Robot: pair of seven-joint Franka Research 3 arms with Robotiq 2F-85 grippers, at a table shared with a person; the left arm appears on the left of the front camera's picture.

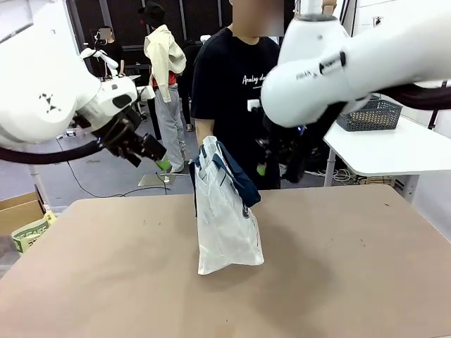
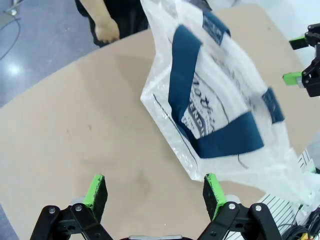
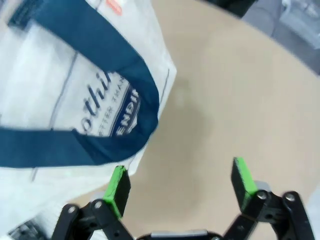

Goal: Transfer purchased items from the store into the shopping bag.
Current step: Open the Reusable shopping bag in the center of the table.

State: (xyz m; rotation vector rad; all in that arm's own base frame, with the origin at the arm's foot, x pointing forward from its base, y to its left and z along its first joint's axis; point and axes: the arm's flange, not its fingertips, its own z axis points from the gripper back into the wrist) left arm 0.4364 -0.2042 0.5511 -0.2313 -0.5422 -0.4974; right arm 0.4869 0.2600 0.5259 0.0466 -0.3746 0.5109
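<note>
Progress looked slight. The shopping bag (image 1: 225, 218) stood upright at the middle of the table (image 1: 91, 267), navy handles drooping. The left gripper (image 2: 155, 186) and the right gripper (image 3: 181, 181) hovered on either side of its top, jaws spread wide and empty. We could not tell whether anything lay inside, and judged the loading barely begun.

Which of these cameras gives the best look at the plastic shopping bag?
The front view: the whole shopping bag stands upright on the table. The left wrist view looks down on it closer, navy handles and logo clear, edges cut off. The right wrist view catches a blurred part with handle and logo.
</note>
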